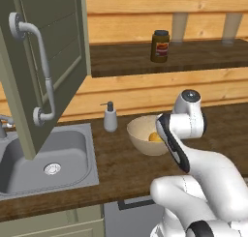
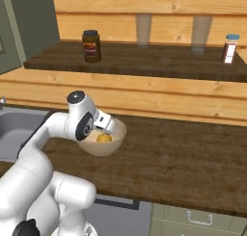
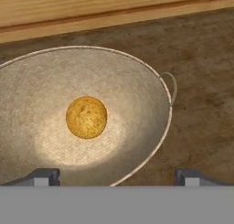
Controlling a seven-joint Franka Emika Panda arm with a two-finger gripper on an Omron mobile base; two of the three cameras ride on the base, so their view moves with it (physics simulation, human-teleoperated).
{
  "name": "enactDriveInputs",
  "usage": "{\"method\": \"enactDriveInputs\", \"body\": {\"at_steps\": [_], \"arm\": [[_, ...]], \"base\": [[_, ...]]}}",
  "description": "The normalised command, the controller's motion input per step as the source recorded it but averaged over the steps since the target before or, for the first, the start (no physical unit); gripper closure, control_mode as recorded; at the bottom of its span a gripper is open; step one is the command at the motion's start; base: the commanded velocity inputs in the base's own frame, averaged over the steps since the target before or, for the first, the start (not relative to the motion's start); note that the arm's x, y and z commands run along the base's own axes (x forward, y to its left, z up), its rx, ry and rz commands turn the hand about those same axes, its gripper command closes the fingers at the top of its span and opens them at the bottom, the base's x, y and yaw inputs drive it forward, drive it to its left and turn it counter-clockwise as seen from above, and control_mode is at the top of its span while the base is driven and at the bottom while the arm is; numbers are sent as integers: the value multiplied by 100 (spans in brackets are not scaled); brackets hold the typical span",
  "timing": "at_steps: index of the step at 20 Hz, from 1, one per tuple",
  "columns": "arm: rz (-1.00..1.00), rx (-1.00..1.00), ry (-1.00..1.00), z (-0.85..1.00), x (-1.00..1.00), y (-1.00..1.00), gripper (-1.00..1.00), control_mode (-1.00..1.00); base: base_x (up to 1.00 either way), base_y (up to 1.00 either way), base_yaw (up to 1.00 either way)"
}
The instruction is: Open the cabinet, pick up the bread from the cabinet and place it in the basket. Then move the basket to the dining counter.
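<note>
The bread (image 3: 86,117), a small round golden bun, lies at the bottom of the beige basket (image 3: 151,86). My gripper (image 3: 119,176) hangs just above the basket, open, with nothing between its fingertips (image 3: 45,175). The basket (image 1: 138,134) stands on the dark wood worktop to the right of the sink, with the bread (image 1: 155,137) showing past my hand. From the right side, the gripper (image 2: 115,129) is over the basket (image 2: 99,149) and the bread (image 2: 103,138). The sage-green cabinet door (image 1: 29,86) stands swung open at the left. The dining counter is out of view.
A soap dispenser (image 1: 110,117) stands left of the basket, beside the steel sink (image 1: 68,149). A brown jar (image 1: 160,46) sits on the cabinet shelf above, and a small bottle (image 2: 230,48) stands further right. The open door overhangs the sink. Bare worktop (image 2: 193,158) lies right of the basket.
</note>
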Motion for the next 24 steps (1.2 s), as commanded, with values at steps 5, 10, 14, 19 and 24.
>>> {"method": "enactDriveInputs", "body": {"at_steps": [5, 10, 14, 19, 24], "arm": [[-27, 10, 11, 21, -43, -49, -100, -100], [-20, 26, 12, 20, -36, -38, -100, -100], [-1, 20, -1, 2, -14, -8, -100, -100], [9, 7, -3, -7, 22, 3, -100, -100], [14, 2, -2, -25, 55, 2, -100, -100]], "base": [[0, 0, 0], [0, 0, 0], [0, 0, 0], [0, 0, 0], [0, 0, 0]]}}
